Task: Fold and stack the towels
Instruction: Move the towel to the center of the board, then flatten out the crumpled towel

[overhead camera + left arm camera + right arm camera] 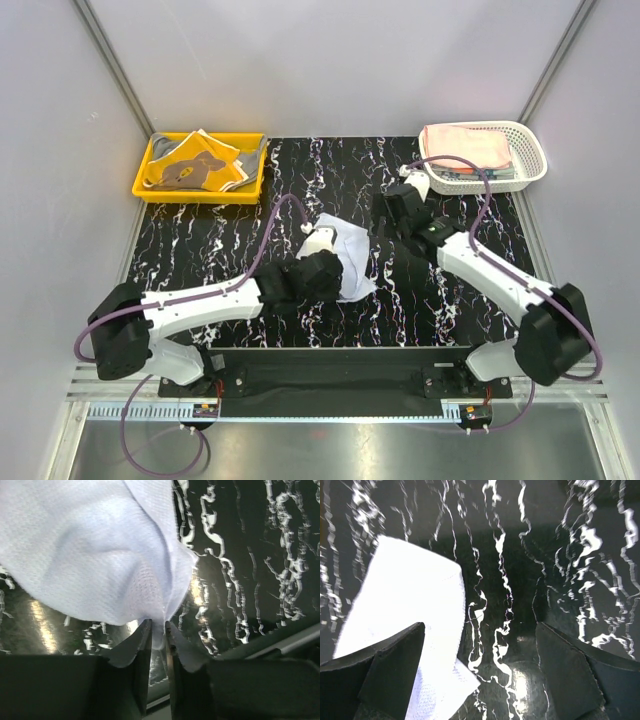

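Observation:
A light blue towel lies crumpled on the black marble mat near the middle. My left gripper sits at its near edge. In the left wrist view the jaws of the left gripper stand a narrow gap apart, with a corner of the towel hanging between the tips. My right gripper hovers to the right of the towel, wide open and holding nothing. In the right wrist view the towel lies under the left finger of the right gripper. More towels, orange and grey, fill the tray. A pink towel rests in the basket.
A yellow tray stands at the back left of the mat. A white lattice basket stands at the back right. Grey walls close in the sides and back.

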